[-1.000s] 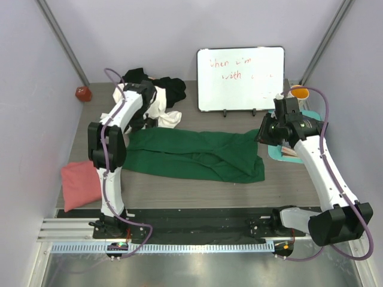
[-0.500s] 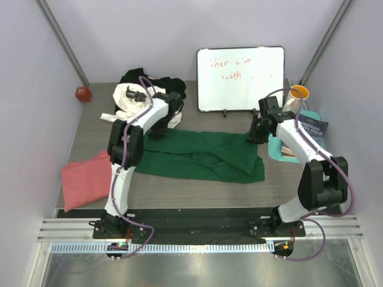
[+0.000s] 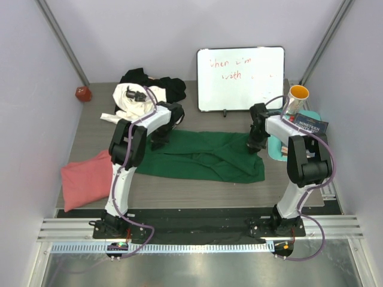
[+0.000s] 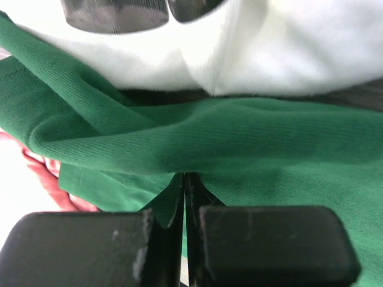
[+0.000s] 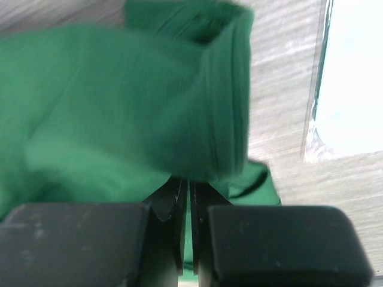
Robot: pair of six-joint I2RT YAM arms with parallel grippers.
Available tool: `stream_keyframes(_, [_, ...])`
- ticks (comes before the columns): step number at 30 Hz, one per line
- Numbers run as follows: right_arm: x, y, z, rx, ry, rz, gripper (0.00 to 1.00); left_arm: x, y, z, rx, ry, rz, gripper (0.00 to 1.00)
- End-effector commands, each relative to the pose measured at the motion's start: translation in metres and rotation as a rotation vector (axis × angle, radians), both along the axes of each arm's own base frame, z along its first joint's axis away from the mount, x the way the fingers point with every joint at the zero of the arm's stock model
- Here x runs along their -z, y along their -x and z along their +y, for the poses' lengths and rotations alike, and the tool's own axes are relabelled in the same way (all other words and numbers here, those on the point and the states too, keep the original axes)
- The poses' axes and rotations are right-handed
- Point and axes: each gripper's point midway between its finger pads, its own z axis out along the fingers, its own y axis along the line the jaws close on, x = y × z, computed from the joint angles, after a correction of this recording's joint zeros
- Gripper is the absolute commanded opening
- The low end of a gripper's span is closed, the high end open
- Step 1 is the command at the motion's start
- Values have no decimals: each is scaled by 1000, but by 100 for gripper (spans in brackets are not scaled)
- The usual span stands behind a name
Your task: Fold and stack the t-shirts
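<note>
On the grey table (image 3: 197,194) the dark green t-shirt (image 3: 203,156) lies spread in a long rumpled band across the middle. The pink t-shirt (image 3: 84,179) sits folded flat near the front left edge, and the white t-shirt (image 3: 127,98) and black t-shirt (image 3: 170,88) are heaped together at the far left. The left tool (image 4: 185,182) is clamped tight on the green shirt's left end, just beside the white one, while the right tool (image 5: 185,188) is narrowed to a slit at the right end, apparently pinching a fold, though blur hides the contact.
</note>
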Motion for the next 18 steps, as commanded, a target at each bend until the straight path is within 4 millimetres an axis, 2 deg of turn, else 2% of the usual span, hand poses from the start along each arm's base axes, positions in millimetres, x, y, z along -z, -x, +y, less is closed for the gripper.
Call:
stream_keyframes(1, [0,-21,-10,56,75,-26,9,22,14,-7,-12,24,41,0])
stream_keyframes(4, [8,-29,-16,87,116,-3,8,28,19,-4,-2,-5,64,0])
stream_keyframes(8, [14,-27,-20,107,141,22,4,31,28,-3,11,-20,95,0])
stream_keyframes(14, [1,-18,-38,175,125,-4,1,33,52,-2,33,-20,123,0])
stream_keyframes(18, [-2,-10,-47,211,109,-3,1,36,67,-12,65,-9,145,0])
